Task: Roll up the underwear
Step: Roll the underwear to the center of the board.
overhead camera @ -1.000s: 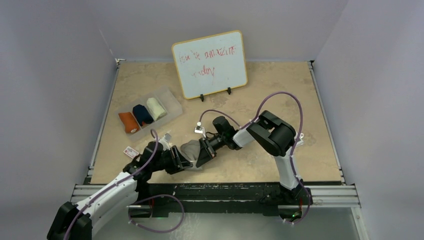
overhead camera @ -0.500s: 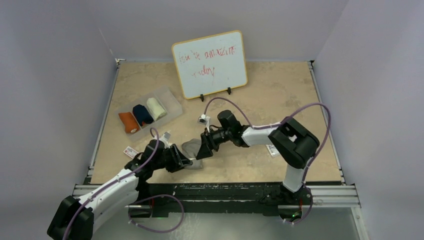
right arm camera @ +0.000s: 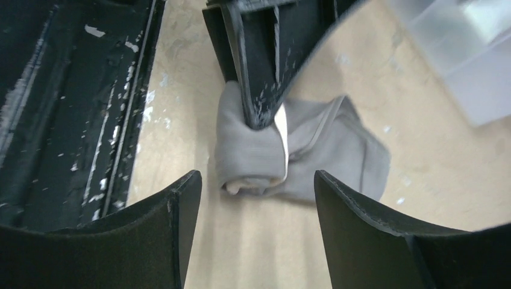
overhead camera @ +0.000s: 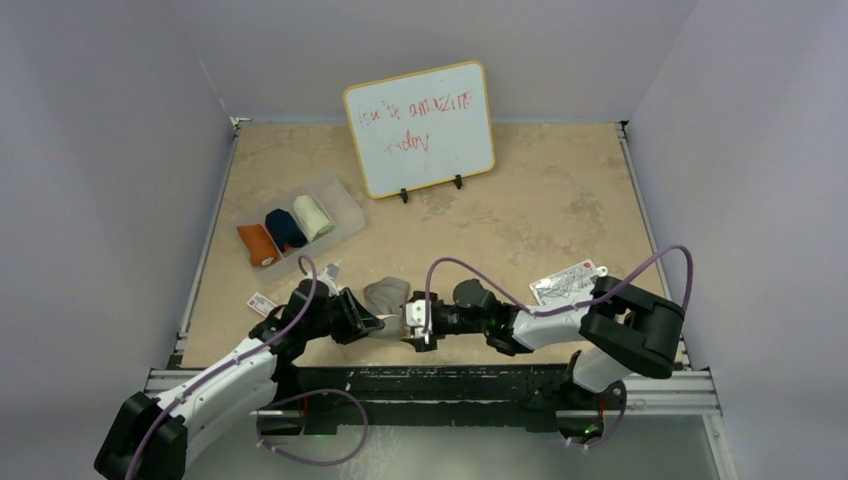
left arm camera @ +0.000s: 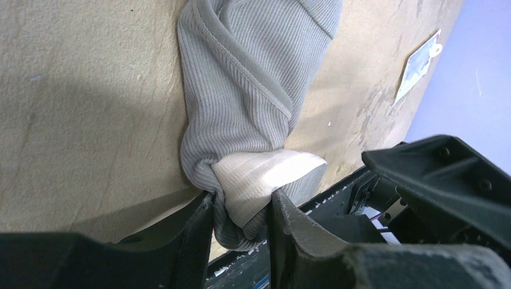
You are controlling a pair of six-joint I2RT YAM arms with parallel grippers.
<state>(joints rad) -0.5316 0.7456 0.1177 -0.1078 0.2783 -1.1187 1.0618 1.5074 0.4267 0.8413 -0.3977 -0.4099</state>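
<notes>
Pinching the grey underwear (left arm camera: 241, 90) by its beige waistband end with the left hand (left arm camera: 241, 209), clamped tight. Lying by the near edge of the bench (overhead camera: 520, 200), long axis stretching toward the back, away from that grip. Hovering just right of it with the right hand (right arm camera: 256, 186), spread apart, facing the bundle. Ribbed, bunched, loosely rolled at best.

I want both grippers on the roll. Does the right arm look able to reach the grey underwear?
Probably yes: the open right gripper faces the grey underwear, nothing between; the left gripper pinches one end.
</notes>
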